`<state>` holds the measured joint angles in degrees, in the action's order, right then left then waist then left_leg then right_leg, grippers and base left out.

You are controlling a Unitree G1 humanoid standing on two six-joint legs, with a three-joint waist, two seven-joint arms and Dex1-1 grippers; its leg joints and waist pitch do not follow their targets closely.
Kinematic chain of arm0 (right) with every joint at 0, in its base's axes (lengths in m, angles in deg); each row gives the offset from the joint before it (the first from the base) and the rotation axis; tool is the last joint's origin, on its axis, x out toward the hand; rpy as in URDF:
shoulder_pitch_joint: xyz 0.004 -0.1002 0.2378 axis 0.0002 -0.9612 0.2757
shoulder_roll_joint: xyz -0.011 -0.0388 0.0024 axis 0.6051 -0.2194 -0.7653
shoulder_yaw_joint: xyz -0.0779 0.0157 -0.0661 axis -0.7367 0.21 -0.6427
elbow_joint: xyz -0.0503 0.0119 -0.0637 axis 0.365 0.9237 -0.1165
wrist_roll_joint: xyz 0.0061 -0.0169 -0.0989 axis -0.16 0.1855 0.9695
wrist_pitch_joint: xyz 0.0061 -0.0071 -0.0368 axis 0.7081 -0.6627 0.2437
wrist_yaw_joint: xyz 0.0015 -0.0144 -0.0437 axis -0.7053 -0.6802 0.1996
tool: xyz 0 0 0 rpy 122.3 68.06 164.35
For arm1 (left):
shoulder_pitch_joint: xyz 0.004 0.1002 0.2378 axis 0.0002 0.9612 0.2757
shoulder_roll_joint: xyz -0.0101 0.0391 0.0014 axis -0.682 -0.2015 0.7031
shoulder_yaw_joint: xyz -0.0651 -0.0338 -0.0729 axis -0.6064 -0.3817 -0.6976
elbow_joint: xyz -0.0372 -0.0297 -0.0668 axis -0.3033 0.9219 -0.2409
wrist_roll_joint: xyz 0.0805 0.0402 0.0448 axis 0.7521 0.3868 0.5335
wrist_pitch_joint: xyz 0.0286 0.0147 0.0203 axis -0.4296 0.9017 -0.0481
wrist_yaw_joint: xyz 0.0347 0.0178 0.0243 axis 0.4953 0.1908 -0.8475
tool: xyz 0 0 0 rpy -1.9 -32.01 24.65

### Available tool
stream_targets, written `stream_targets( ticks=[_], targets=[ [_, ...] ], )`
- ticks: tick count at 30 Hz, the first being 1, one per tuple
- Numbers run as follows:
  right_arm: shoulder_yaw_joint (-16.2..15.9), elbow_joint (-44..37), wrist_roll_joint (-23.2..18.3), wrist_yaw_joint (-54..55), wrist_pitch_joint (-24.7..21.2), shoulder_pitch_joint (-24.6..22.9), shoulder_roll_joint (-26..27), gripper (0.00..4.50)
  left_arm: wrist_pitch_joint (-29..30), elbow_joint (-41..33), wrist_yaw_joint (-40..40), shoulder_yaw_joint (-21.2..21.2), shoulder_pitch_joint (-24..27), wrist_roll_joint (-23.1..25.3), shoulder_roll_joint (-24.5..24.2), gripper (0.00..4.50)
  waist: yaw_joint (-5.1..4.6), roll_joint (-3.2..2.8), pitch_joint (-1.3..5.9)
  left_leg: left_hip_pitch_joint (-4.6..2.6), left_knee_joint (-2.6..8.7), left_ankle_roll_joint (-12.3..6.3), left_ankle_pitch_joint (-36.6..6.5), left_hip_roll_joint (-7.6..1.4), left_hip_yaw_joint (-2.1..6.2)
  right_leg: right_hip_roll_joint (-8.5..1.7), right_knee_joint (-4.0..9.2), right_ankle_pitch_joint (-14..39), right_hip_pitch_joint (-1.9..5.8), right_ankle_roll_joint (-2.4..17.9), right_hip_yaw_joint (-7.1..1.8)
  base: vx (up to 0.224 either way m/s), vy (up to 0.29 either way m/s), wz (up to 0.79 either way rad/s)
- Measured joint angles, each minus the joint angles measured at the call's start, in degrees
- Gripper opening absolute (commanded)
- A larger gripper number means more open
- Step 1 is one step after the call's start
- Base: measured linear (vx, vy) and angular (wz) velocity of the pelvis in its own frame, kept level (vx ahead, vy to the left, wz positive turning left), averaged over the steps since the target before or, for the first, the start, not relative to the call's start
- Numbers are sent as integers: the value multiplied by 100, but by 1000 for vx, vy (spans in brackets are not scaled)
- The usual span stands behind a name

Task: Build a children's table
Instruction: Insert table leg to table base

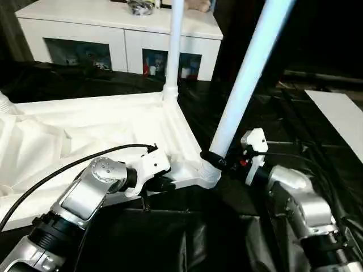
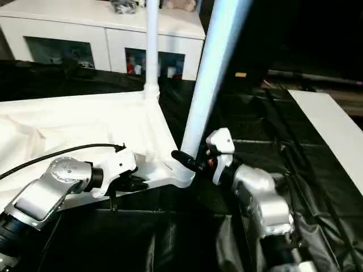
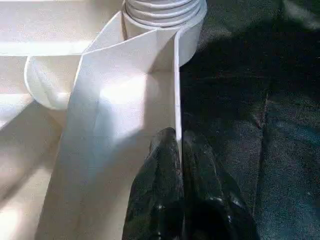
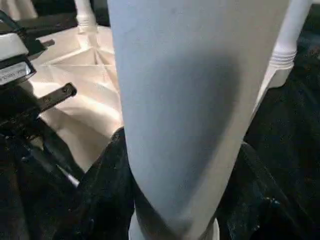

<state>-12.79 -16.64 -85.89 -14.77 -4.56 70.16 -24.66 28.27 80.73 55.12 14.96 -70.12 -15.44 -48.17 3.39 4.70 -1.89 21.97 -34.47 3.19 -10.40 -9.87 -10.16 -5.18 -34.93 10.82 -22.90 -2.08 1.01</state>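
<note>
Tabletop (image 1: 85,136) lay upside down on the black sheet (image 1: 283,113), ribbed underside up; white plastic, with raised ribs running diagonally toward the corners and a thin upright rim along the edges.

Near-corner leg (image 1: 249,73) stood in the round socket (image 1: 209,173) at the corner closest to the robot, tilted toward the robot's right rather than upright. White, round, widening with height out of frame. In the left wrist view, threaded rings showed at its base where it entered the socket collar.

Far-corner leg (image 1: 174,39) stood roughly upright in its socket at the next corner along the same edge. A further leg base (image 1: 4,105) showed at the tabletop's left side.

Right gripper (image 1: 214,160): black fingers closed around the near-corner leg just above the socket, one on each side of the shaft.

Left gripper (image 3: 179,165): both fingers pinched on the tabletop's thin rim close to the same socket, rim sandwiched between them.

White cabinet (image 1: 119,34) with dark glass doors stood behind the tabletop.
</note>
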Motion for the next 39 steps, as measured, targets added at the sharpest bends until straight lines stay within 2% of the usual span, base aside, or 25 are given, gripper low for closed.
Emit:
stream_targets(
  ticks=[6,11,17,21,24,25,26,27,28,29,30,31,32,33,34,35,36,39],
  targets=[
    [-12,136,-9,-127,-428,263,-54,185,10,14,-14,0,0,13,-5,0,-10,18,12,-2,2,0,0,-1,1,0,-2,0,-4,0,1,0,0,0],
    [-7,328,-8,-100,-429,318,-4,185,27,42,-38,6,0,87,-2,0,-22,35,22,-6,1,1,-1,-1,11,0,8,3,-22,-4,8,0,0,0],
    [24,326,0,-10,-428,286,60,185,21,72,-63,0,0,82,3,0,-52,23,22,-11,7,0,-2,-1,23,0,65,3,-10,-4,28,0,0,0],
    [113,608,46,552,-280,392,387,185,24,298,-258,-88,-28,92,108,0,-126,-7,33,-32,17,0,-2,0,24,-3,95,3,4,-3,40,0,0,0],
    [194,1052,173,1353,-91,656,746,185,125,635,-659,-135,-220,196,376,0,-173,-41,9,-35,27,2,-4,-9,87,-18,189,8,29,1,157,-47,11,-8],
    [222,1304,311,1833,-7,852,944,185,216,836,-921,-190,-346,241,588,0,-196,-68,-19,-31,28,2,-4,-8,141,-23,233,23,46,5,231,-79,21,-16],
    [256,1465,376,2145,55,953,1061,185,272,952,-1097,-218,-409,285,735,0,-219,-124,-55,-29,40,4,-5,-23,196,-22,308,45,102,26,330,-96,30,-11],
    [283,1556,431,2356,102,999,1136,185,321,1013,-1224,-224,-447,315,843,0,-211,-133,-71,-5,100,4,-5,-34,197,-19,256,135,161,141,421,-146,17,11],
    [425,1734,462,2703,206,1100,1271,185,461,1187,-1461,-225,-580,354,1157,0,-126,-112,-91,10,178,4,-4,-66,72,-43,-170,420,146,318,468,-146,17,11],
    [556,1891,496,2976,281,1190,1352,185,569,1303,-1690,-225,-683,428,1384,0,-5,-31,-70,12,207,5,-1,-114,-122,-33,-481,550,200,353,430,-104,-62,22],
    [621,2112,537,3238,325,1358,1452,185,650,1328,-1925,-260,-738,468,1536,0,79,252,15,-17,256,51,-25,-82,-350,-62,-512,700,210,165,234,-9,-61,11],
    [642,2301,577,3489,350,1567,1526,185,730,1366,-2100,-326,-797,488,1665,0,76,232,2,76,60,86,-82,-60,-252,-75,-530,658,118,108,202,24,-157,7],
    [681,2484,618,3766,446,1667,1656,185,849,1418,-2295,-358,-806,485,1885,0,175,120,32,117,-316,79,-103,18,172,-26,-522,657,132,107,216,83,-83,-25],
    [721,2606,672,3954,501,1732,1705,185,951,1448,-2446,-370,-807,483,2079,0,198,24,62,41,-351,109,-89,53,362,-10,-497,653,126,112,289,70,-61,-17],
    [800,2774,699,4165,596,1879,1782,185,1065,1462,-2624,-399,-867,473,2285,0,183,-25,74,-40,-182,188,-151,29,317,3,-456,579,98,144,327,0,0,0],
    [858,2946,719,4341,648,1993,1824,185,1145,1497,-2777,-436,-901,475,2436,0,145,5,60,-33,-115,193,-110,-2,258,43,-378,471,97,182,283,-57,19,16],
    [880,3080,724,4450,657,2087,1848,185,1181,1514,-2888,-461,-901,474,2518,0,126,31,54,-41,-78,176,-83,-24,217,64,-321,372,121,228,264,-55,4,4],
    [985,3466,759,4676,820,2312,1982,185,1284,1556,-3104,-573,-901,476,2639,0,107,48,46,-70,25,179,-65,-41,176,80,-186,284,151,217,268,-18,1,1]
  ],
)
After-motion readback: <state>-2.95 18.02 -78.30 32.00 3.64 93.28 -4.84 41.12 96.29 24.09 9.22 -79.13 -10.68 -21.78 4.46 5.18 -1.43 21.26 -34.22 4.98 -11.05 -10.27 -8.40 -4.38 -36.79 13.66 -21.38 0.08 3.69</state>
